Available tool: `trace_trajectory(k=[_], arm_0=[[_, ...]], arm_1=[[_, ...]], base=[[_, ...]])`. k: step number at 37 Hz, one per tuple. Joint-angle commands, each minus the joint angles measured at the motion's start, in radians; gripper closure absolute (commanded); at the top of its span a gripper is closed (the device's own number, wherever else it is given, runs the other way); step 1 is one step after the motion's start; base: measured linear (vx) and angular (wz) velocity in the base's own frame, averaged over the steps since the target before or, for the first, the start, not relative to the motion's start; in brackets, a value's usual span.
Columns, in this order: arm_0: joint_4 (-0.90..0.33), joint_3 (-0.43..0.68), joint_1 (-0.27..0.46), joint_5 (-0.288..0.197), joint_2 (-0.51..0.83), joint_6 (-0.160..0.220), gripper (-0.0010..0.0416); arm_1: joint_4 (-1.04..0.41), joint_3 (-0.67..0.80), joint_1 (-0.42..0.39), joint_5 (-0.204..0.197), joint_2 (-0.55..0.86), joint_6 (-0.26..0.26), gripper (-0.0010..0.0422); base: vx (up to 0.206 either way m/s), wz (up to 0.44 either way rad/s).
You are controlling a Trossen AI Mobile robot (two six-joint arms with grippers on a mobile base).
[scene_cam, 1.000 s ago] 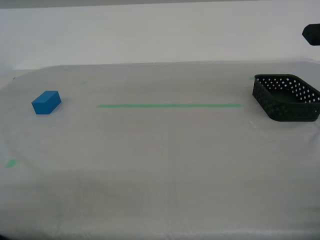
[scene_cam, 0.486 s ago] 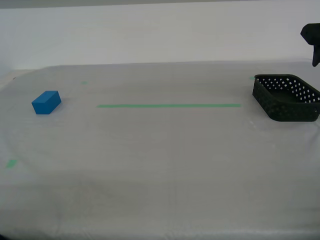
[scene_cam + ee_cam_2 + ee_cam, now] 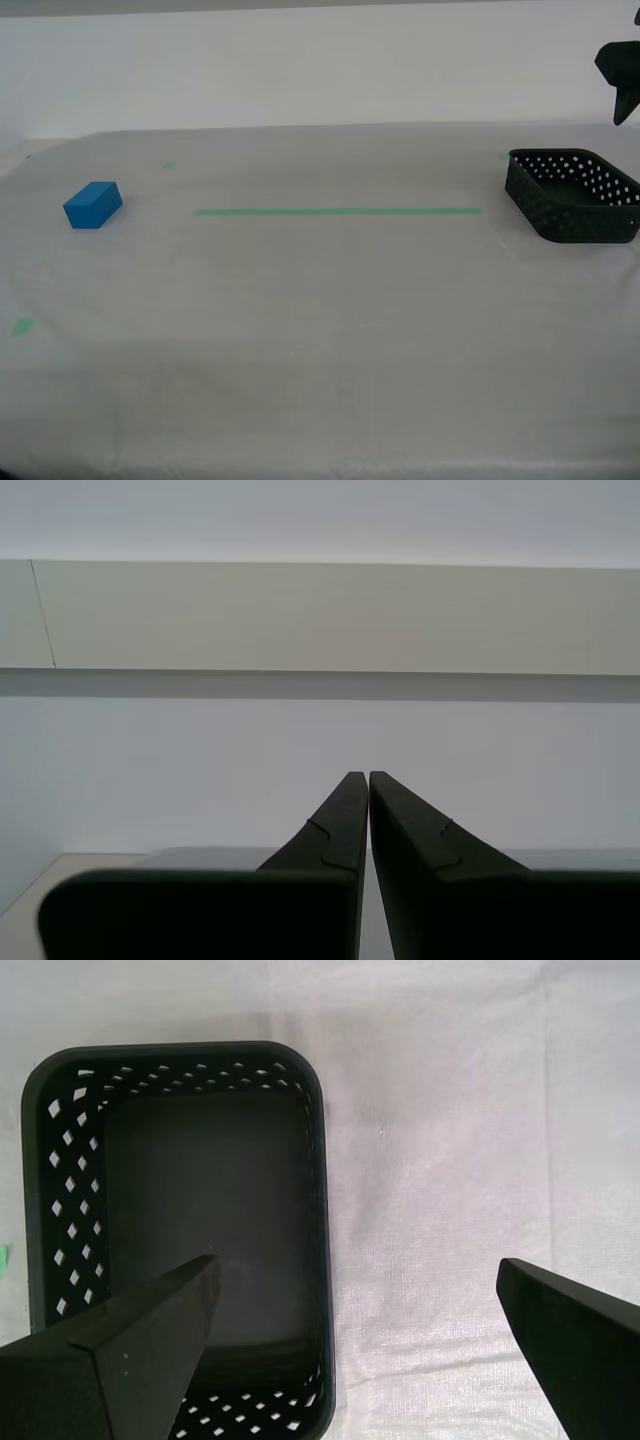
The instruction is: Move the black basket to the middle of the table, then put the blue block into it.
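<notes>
The black basket (image 3: pixel 574 194) stands empty on the table (image 3: pixel 330 300) at the exterior view's right edge. High above it hangs my first gripper (image 3: pixel 618 72), only partly in view there. In the first wrist view that gripper (image 3: pixel 355 1263) is open and looks straight down; one finger is over the inside of the basket (image 3: pixel 180 1210), the other over bare sheeting beside it. The blue block (image 3: pixel 93 204) lies far off at the exterior view's left. My second gripper (image 3: pixel 368 774) is shut on nothing and points at a pale wall; the exterior view does not show it.
A long green tape line (image 3: pixel 338 211) runs across the table between block and basket. Small green marks lie near the block (image 3: pixel 168 165) and at the front of the exterior view's left (image 3: pixel 21 326). A white wall (image 3: pixel 300 70) rises behind the table.
The black gripper at the exterior view's upper right has come further into view and shifted a little. Basket and block have not moved.
</notes>
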Motion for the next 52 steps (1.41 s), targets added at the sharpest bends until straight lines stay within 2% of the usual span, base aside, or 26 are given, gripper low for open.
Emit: trace_trajectory(k=[1,9,13,21,31,37,52], arm_0=[[0.029,-0.001,0.002,-0.003,0.0,-0.004,0.0019],[0.092,-0.011,0.006,-0.003,0.0,-0.004,0.0019],[0.154,-0.042,0.007,-0.004,0.0,-0.004,0.0019],[0.273,-0.128,0.009,-0.043,0.0,-0.005,0.0019],[0.365,-0.18,0.01,-0.043,0.0,-0.004,0.0019],[0.364,-0.156,0.01,-0.043,0.034,-0.004,0.0019],[0.367,-0.074,0.01,-0.039,0.217,-0.004,0.0022]], arm_1=[[0.006,0.0,0.0,0.0,0.0,0.002,0.0412],[0.006,0.0,0.0,0.0,0.0,0.002,0.0412],[0.006,0.0,0.0,0.0,0.0,0.002,0.0412],[0.006,0.0,0.0,0.0,0.0,0.002,0.0412],[0.006,0.0,0.0,0.0,0.0,0.002,0.0412],[0.006,0.0,0.0,0.0,0.0,0.002,0.0412],[0.006,0.0,0.0,0.0,0.0,0.002,0.0412]], base=[[0.0,0.0],[0.0,0.0],[0.0,0.0],[0.0,0.0],[0.0,0.0],[0.0,0.0],[0.0,0.0]])
